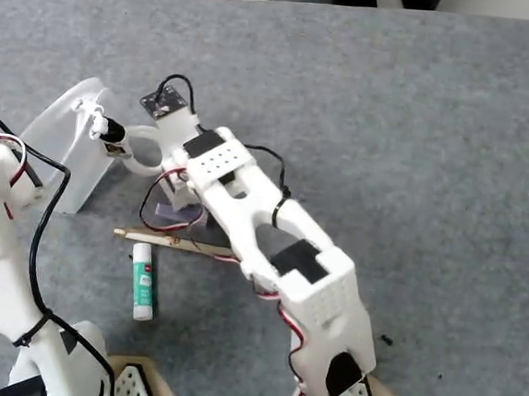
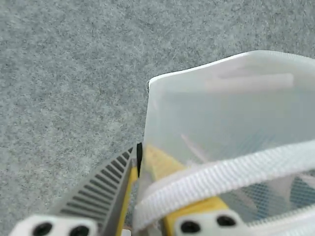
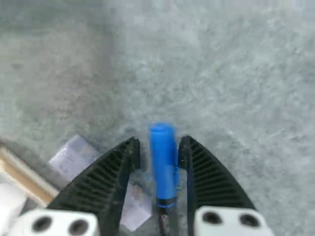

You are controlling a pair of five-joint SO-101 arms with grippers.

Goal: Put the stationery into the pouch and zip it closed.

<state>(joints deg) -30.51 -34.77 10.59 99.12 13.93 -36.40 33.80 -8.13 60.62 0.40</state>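
- The right arm [image 1: 280, 236]: blocky white plastic shells, grids of small holes on two housings, black motor bodies showing through the cut-outs.
- Black and red cables [image 1: 280, 176] loop along its joints; a small dark board [image 1: 165, 100] sits at its far end.
- The left arm [image 1: 0, 258]: the same white plastic, with a thick black cable down its length and red wires near the top.
- The right gripper [image 3: 158, 142]: black ribbed fingers on white mounts with dark screw holes.
- The left gripper [image 2: 141, 150]: one black ribbed finger, a yellow part alongside.
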